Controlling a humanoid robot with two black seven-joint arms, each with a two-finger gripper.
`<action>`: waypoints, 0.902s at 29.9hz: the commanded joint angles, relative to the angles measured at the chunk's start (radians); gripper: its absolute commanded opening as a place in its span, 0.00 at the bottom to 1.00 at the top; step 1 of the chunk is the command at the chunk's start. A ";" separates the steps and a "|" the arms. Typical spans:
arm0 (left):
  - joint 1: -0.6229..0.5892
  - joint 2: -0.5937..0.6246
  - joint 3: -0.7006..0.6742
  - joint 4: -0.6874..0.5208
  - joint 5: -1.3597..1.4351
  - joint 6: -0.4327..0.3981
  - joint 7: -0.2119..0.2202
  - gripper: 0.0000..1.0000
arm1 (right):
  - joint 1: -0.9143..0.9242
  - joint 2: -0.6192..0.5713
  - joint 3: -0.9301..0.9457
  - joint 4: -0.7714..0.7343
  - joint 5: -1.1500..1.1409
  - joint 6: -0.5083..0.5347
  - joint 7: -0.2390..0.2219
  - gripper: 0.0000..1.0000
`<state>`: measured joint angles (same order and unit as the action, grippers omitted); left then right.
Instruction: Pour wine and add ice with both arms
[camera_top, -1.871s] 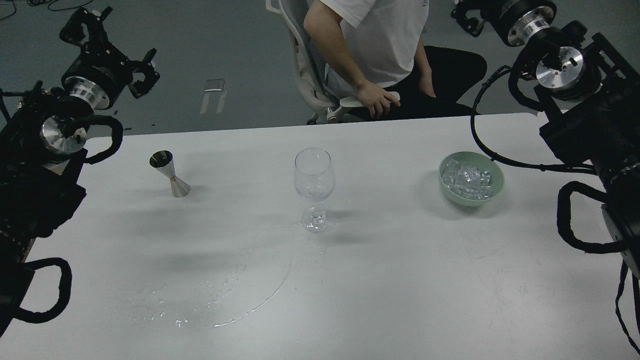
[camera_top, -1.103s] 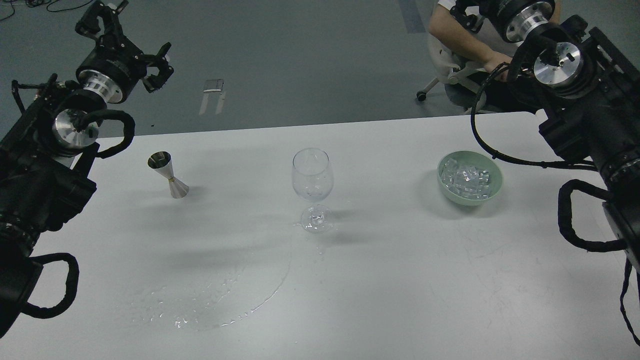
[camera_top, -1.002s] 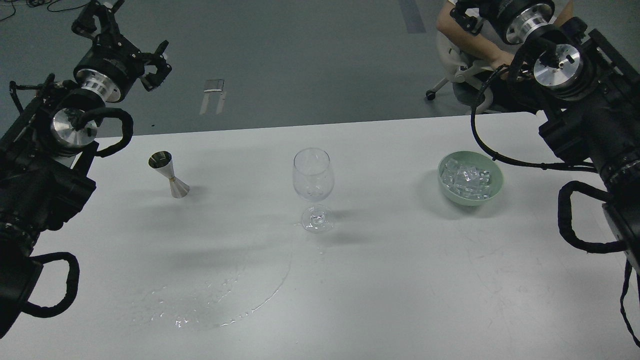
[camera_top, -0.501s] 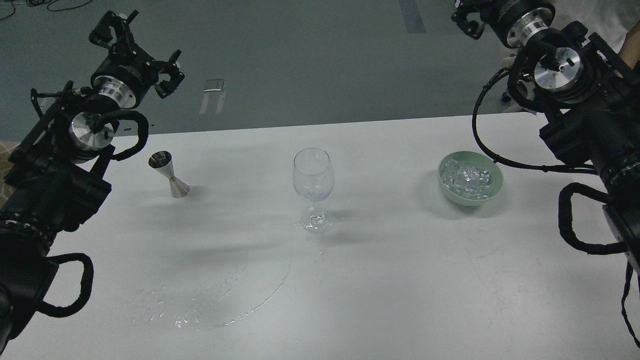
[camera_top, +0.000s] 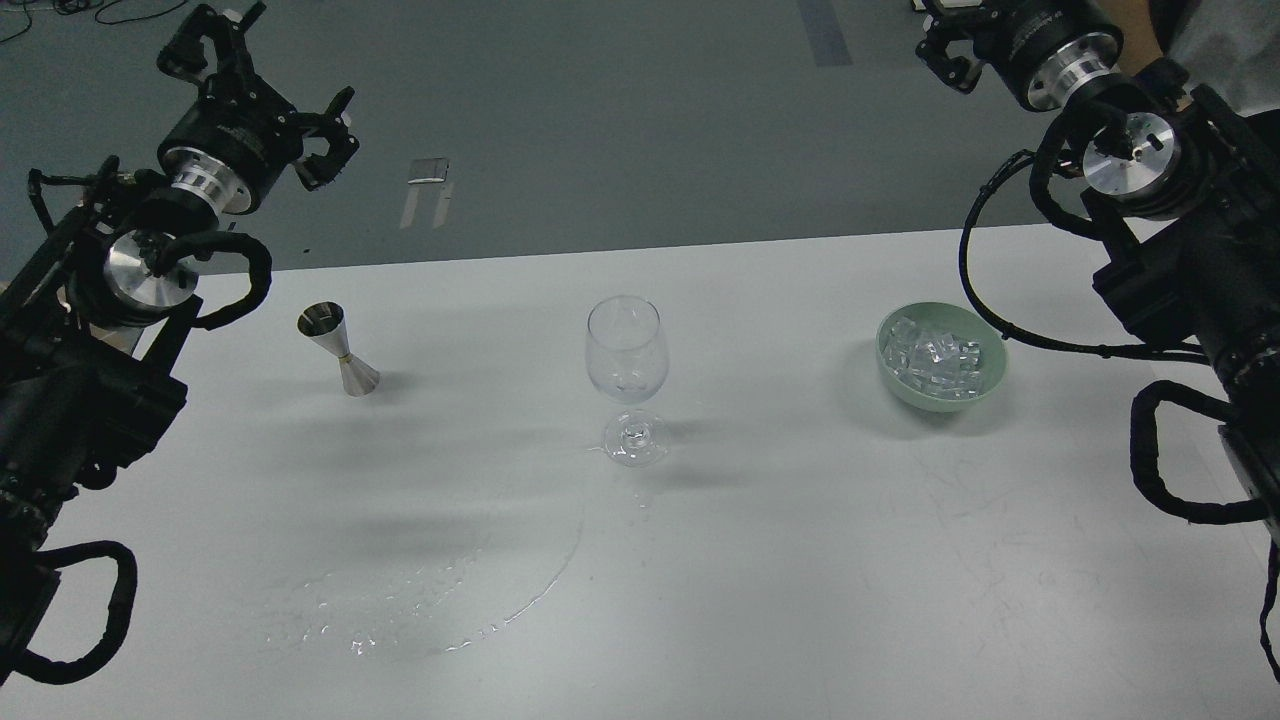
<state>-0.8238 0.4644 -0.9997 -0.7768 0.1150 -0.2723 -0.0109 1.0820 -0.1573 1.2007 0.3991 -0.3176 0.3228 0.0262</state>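
Clearly, nothing is in hand yet. Your left gripper (camera_top: 255, 75) hangs in the upper left of the frame with its black prongs spread and empty; your right gripper (camera_top: 960, 45) sits at the top right edge, too dark and cropped for me to tell whether it is parted or closed.

The small steel hourglass-shaped jigger (camera_top: 339, 349) stands upright at mid-left, the clear stemmed wine glass (camera_top: 626, 378) at centre, and the pale green bowl (camera_top: 988, 386) holding the heap of clear ice cubes (camera_top: 937, 357) at mid-right, all well apart. I cannot tell whether the jigger holds wine.

Watch the glass: it is tall on a narrow foot, and a sweeping wrist or trailing cable could topple it. The jigger's narrow waist could slip between the prongs and spill.

The white tabletop (camera_top: 850, 560) already carries a thin arc of clear spilled liquid (camera_top: 470, 600) at lower left, so expect slick patches. Beyond lies grey floor.
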 joint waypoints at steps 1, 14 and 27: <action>0.092 0.063 -0.026 -0.136 -0.034 0.060 0.000 0.98 | -0.016 -0.005 0.000 0.014 0.000 -0.001 0.000 1.00; 0.585 0.114 -0.289 -0.609 -0.219 0.263 -0.009 0.96 | -0.097 -0.090 -0.001 0.089 0.000 -0.001 0.000 0.98; 0.879 -0.105 -0.471 -0.710 -0.219 0.258 -0.011 0.86 | -0.145 -0.134 -0.004 0.130 -0.003 -0.002 -0.005 0.96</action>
<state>0.0107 0.4234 -1.4447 -1.4953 -0.1054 -0.0138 -0.0216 0.9492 -0.2842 1.1965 0.5268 -0.3191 0.3217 0.0216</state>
